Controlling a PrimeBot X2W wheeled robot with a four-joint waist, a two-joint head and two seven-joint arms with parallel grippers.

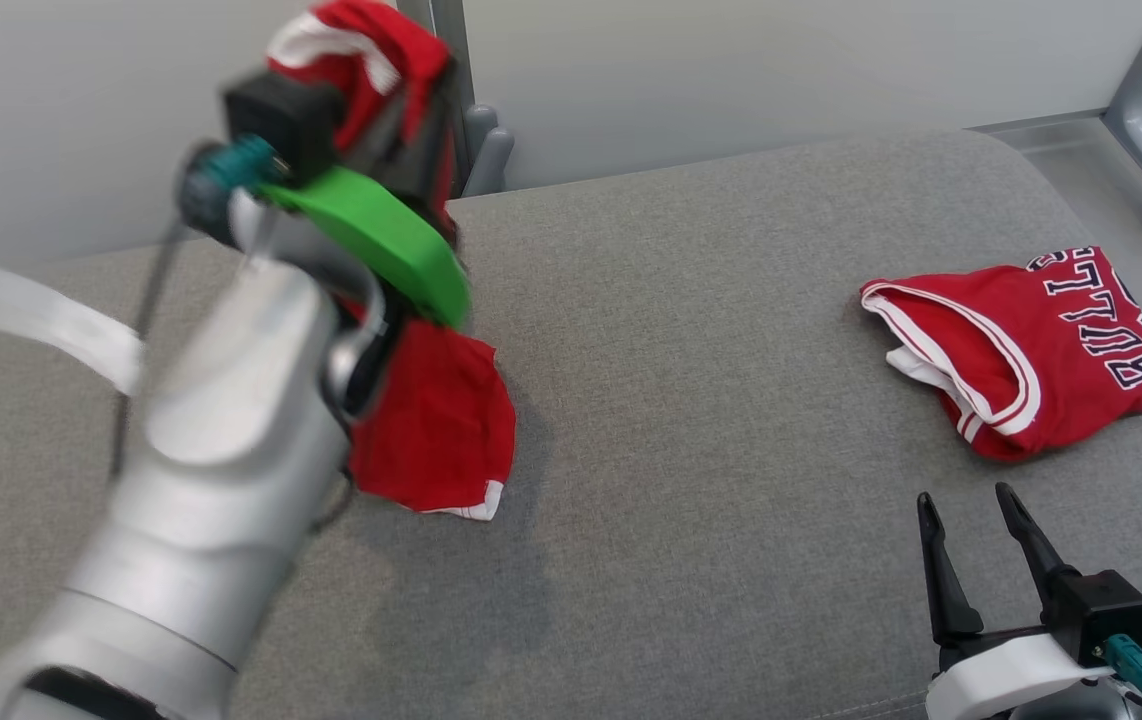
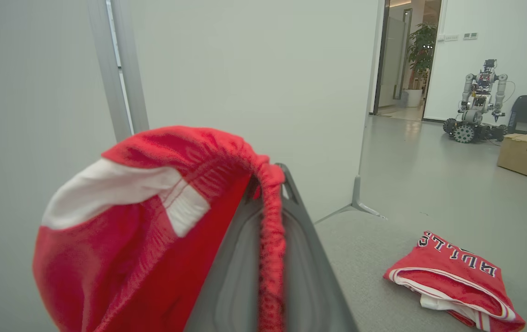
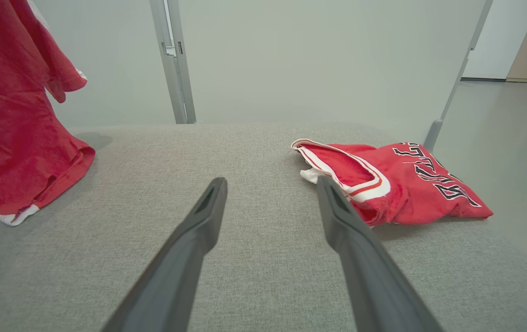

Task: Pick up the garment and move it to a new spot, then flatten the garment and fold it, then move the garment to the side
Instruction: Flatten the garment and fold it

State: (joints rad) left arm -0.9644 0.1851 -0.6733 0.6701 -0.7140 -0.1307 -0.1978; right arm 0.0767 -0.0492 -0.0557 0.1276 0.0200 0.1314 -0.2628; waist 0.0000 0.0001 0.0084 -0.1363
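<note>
Left gripper point(image 2: 272, 177), fingers pinching a red white-trimmed cloth garment point(image 1: 441, 420), holds it above the grey upholstered table point(image 1: 681, 400) for relocation; right gripper point(image 1: 966, 497) fingers wide.

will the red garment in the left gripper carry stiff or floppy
Probably floppy: the red garment hangs limp and creased below the left gripper. Likely light, since a pinch at its gathered band holds it up. It may swing or drag on the grey cushion.

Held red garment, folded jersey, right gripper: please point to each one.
held red garment point(image 1: 441, 420), head view, hanging lower cloth
folded jersey point(image 1: 1051, 320), head view, middle of red cloth
right gripper point(image 1: 963, 492), head view, midway between its fingertips
</note>
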